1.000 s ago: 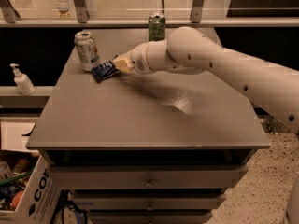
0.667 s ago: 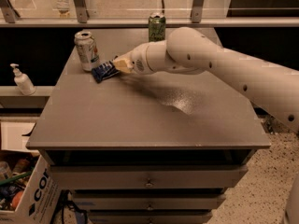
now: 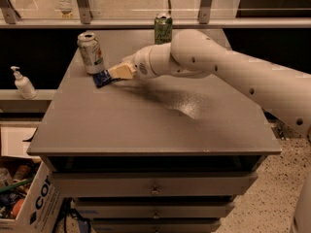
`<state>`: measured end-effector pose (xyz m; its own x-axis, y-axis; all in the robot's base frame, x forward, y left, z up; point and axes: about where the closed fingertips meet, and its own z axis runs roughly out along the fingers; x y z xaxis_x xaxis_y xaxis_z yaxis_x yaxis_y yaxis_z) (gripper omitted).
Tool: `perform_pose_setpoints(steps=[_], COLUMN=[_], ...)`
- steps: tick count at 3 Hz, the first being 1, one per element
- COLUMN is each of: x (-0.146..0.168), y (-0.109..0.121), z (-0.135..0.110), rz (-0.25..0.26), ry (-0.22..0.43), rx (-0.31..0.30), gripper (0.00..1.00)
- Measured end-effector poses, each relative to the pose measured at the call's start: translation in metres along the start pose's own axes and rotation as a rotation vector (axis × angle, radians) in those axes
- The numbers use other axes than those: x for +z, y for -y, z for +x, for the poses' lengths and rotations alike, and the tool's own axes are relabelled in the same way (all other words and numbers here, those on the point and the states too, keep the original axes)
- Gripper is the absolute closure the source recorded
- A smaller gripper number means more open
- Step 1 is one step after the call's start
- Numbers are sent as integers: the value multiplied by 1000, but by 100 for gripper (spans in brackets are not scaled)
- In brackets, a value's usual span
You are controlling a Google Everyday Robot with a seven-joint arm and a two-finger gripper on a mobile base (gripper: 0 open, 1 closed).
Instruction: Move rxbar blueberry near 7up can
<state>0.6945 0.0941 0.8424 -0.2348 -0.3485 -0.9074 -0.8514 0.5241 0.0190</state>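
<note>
Camera view: a white robot arm reaches from the right across a grey tabletop [image 3: 146,125]. Compared with a second ago, the gripper [image 3: 116,73] has slid slightly left, carrying the rxbar blueberry [image 3: 101,78] closer to the 7up can [image 3: 91,53]. The dark-blue bar now lies just beside the can's base, so the move looks nearly finished. The gripper's tan fingers are opening at the bar's right end, low over the table. A green can [image 3: 163,28] stands well apart at the back.
</note>
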Motion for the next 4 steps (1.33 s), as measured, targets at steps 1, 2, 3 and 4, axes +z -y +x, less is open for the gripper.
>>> perform_pose_setpoints(steps=[1, 2, 3, 4], x=[-2, -22, -57, -103], y=[-1, 7, 13, 22], z=[1, 7, 13, 30], rz=[-6, -3, -14, -40], ry=[1, 4, 19, 40], rx=[5, 9, -9, -32], gripper=[0, 0, 0, 0])
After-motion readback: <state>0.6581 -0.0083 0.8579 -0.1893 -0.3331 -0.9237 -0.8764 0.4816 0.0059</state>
